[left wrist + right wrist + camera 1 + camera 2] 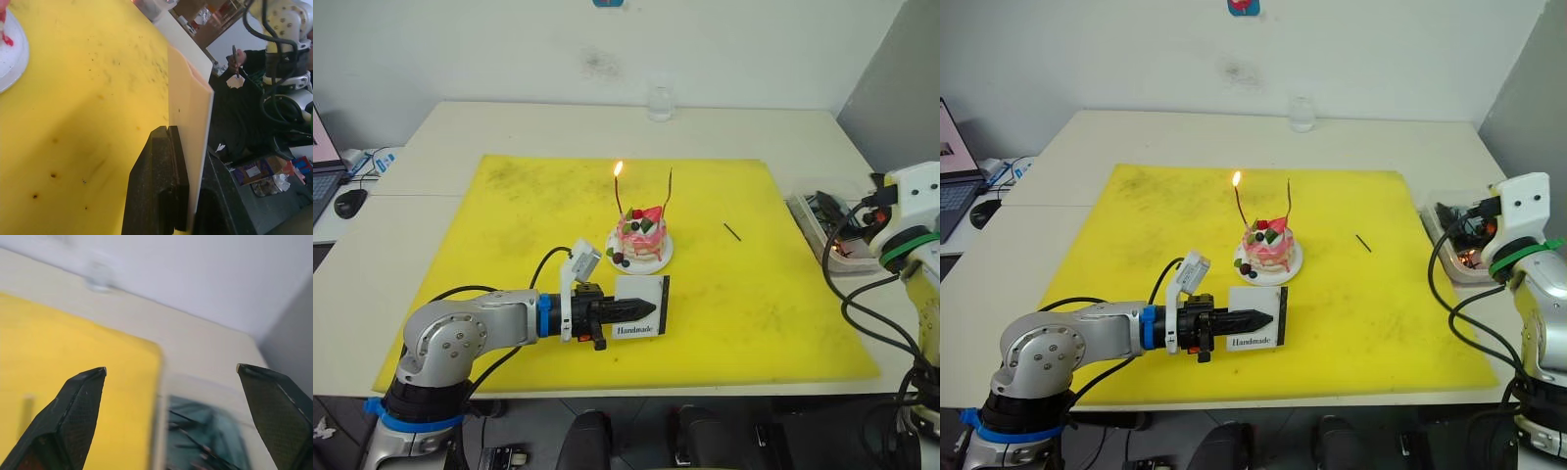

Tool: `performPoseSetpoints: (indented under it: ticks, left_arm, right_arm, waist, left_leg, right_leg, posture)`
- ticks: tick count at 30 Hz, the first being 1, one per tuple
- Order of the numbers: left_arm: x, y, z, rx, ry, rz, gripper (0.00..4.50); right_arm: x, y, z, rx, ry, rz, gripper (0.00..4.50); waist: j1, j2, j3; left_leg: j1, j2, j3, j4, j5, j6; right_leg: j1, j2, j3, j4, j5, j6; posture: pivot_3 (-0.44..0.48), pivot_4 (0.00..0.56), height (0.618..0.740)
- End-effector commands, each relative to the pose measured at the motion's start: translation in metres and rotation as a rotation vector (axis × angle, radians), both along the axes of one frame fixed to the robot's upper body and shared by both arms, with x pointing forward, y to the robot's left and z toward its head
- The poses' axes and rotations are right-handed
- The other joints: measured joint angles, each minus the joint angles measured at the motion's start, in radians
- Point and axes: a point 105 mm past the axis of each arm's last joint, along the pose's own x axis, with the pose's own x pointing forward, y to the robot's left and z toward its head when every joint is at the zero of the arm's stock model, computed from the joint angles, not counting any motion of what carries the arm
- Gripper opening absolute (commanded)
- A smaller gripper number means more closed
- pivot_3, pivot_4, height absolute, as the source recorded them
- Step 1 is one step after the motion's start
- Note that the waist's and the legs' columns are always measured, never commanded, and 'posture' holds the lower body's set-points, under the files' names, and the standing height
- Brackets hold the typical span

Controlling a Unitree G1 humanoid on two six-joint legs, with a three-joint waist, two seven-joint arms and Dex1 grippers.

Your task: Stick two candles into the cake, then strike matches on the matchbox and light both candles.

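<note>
— Yellow mat (509,245), item one: what lies on it?

— Spread over the pale tabletop (460,127). Near its middle, the cake (642,238), pink and white, fruit on top, on a small white plate (662,260). Two candles (619,196) stand upright in the cake: the one on the robot's left burns with a small flame, the one on the right is unlit.

— Matchbox?

— The matchbox (641,306), white, printed "Handmade", is held up above the mat just in front of the cake, apart from the plate. The left pincer (641,309) pinches it, black fingers pressed against both faces; the left wrist view shows the box's pale edge clamped between them.

— Matches?

— One short dark match (732,232) lies flat on the mat to the right of the cake, well apart from it.

— Right pincer?

— The right pincer (171,369) has its fingers spread wide and nothing between them, above the mat's right edge and a tray of small parts (827,225) on the tabletop.

— Other entries?

— A clear glass (660,102) at the far edge of the tabletop; a mouse (350,202) and a laptop (323,162) at the far left.
</note>
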Motion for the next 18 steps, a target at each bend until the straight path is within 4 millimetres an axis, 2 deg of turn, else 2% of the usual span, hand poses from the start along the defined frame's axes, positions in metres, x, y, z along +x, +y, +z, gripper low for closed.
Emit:
performPoseSetpoints:
  ticks: [1,4,7,12,18]
  left_arm:
    - [-0.001,0.004,0.007,-0.008,-0.032,0.007,0.0]
    - [-0.001,0.007,0.007,-0.003,-0.032,0.02,0.0]
    - [-0.003,0.011,0.007,0.002,-0.033,0.03,0.0]
    - [-0.005,0.014,0.008,0.009,-0.037,0.038,0.0]
    - [-0.007,0.015,0.009,0.01,-0.039,0.054,0.0]
  right_arm:
    - [-0.013,0.038,-0.015,0.027,0.073,0.198,4.47]
    - [-0.01,0.056,-0.03,0.03,0.117,0.261,4.47]
    - [0.006,0.064,-0.044,0.042,0.129,0.258,4.47]
    - [0.039,0.066,-0.063,0.08,0.148,0.195,4.47]
    - [0.059,0.067,-0.081,0.109,0.181,0.144,4.47]
  waist:
    - [0.0,0.0,0.0]
    - [-0.001,0.0,0.0]
    - [-0.001,0.0,0.0]
    - [0.0,0.0,0.0]
    - [0.002,0.0,0.0]
  left_leg:
    - [0.0,0.0,0.0,0.0,0.0,0.0]
    - [0.0,0.0,0.0,0.0,0.0,0.0]
    - [0.001,0.0,0.0,0.001,0.0,0.0]
    - [0.0,-0.001,0.0,0.001,0.0,0.0]
    - [-0.001,-0.001,0.0,0.0,0.0,0.0]
  right_leg:
    - [0.0,0.0,0.0,0.0,0.0,0.0]
    - [0.0,0.0,0.001,0.0,0.0,0.0]
    - [0.0,0.0,0.001,0.0,0.0,0.0]
    - [0.0,0.0,0.001,0.0,0.001,0.0]
    - [-0.001,0.0,0.001,-0.001,0.0,0.0]
  posture:
    - [0.0,0.15,0.74]
    - [0.0,0.15,0.74]
    - [0.0,0.15,0.74]
    - [0.0,0.15,0.74]
    - [0.0,0.15,0.74]
